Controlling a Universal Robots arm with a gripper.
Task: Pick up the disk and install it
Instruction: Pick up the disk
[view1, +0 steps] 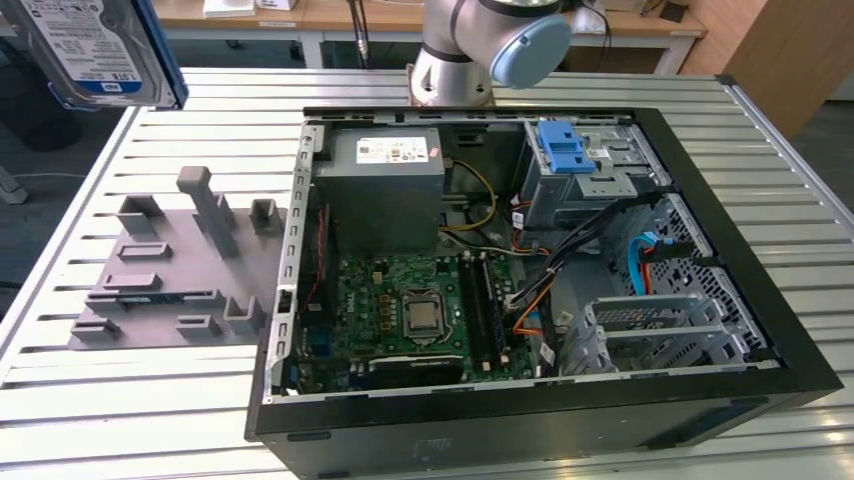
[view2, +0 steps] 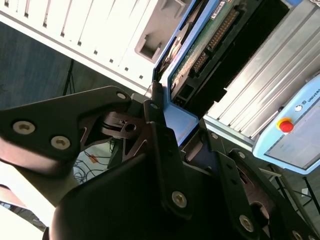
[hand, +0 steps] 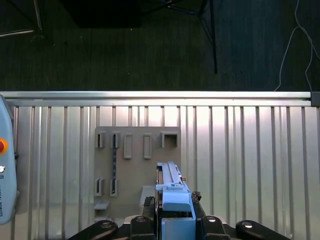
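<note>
The disk (view1: 100, 50) hangs high above the table at the exterior view's left, near that camera, its blue-and-white label facing it. In the first wrist view the disk (hand: 172, 197) shows edge-on with its blue side rail, and my gripper (hand: 172, 217) is shut on it, a black finger on each side. In the second wrist view the disk (view2: 207, 47) shows its green circuit-board underside, with the gripper (view2: 175, 125) clamped on the blue rail end. The disk is well away from the open computer case (view1: 747, 290).
Inside the case are a grey power-supply box (view1: 387, 180), a motherboard (view1: 414, 310) and a metal drive cage with a blue latch (view1: 567, 150). A grey fixture plate (view1: 174, 265) lies on the slatted table (view1: 134, 400) beside the case. The arm's base (view1: 474, 50) stands behind it.
</note>
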